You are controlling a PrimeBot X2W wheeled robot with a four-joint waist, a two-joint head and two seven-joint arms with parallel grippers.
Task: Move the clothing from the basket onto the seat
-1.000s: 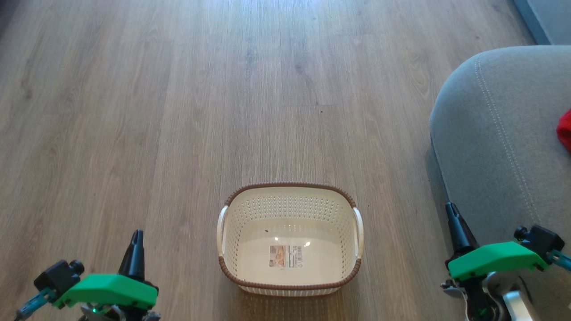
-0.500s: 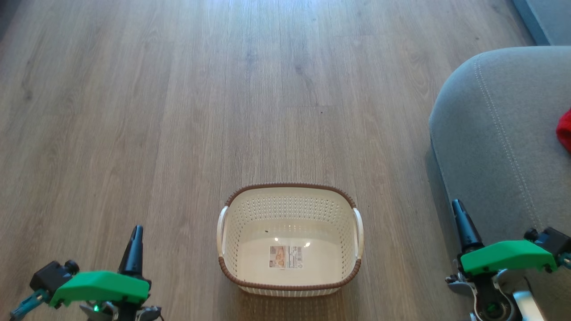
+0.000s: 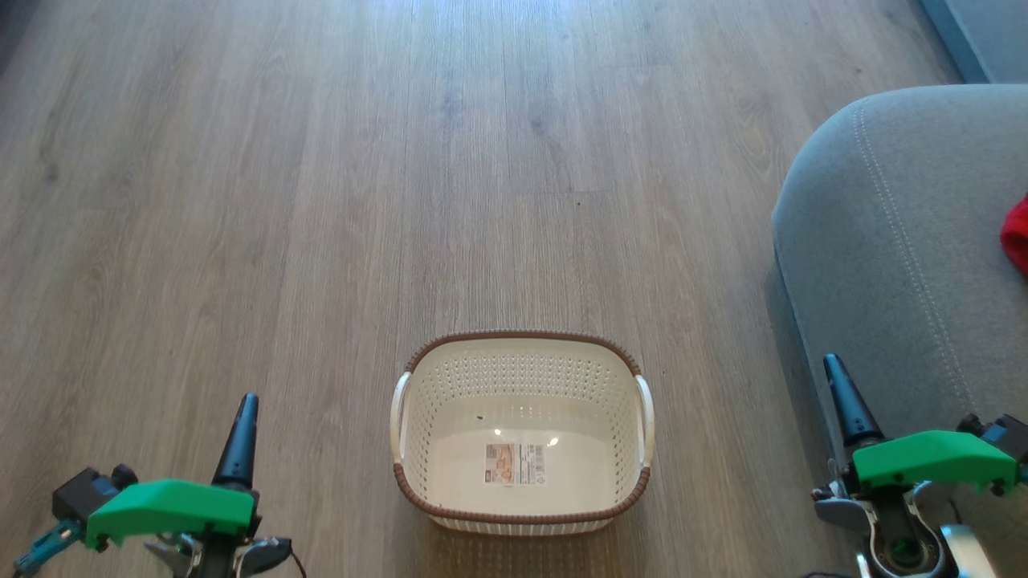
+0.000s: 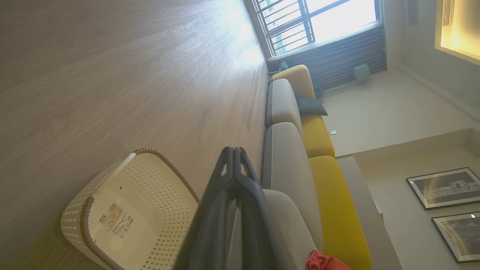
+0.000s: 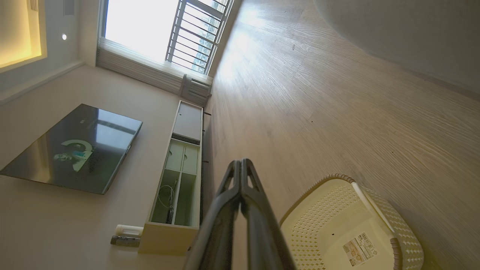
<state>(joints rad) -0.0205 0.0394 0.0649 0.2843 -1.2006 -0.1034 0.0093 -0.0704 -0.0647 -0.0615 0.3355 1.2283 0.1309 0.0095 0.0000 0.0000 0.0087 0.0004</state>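
Seen from above: cream basket (image 3: 520,377) on wood floor (image 3: 321,201), label sticker (image 3: 515,463) on its bottom. To basket's right, large grey seat (image 3: 883,241); red clothing (image 3: 1016,237) lying on seat, well apart from basket (cut off by frame edge). Left end effector (image 3: 245,421) low to basket's left, fingers pressed together, gripping nothing. Right end effector (image 3: 839,393) low to basket's right, near seat's edge, likewise closed tip to tip, gripping nothing.

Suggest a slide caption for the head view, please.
Empty basket on wood floor; red clothing already on the grey seat.
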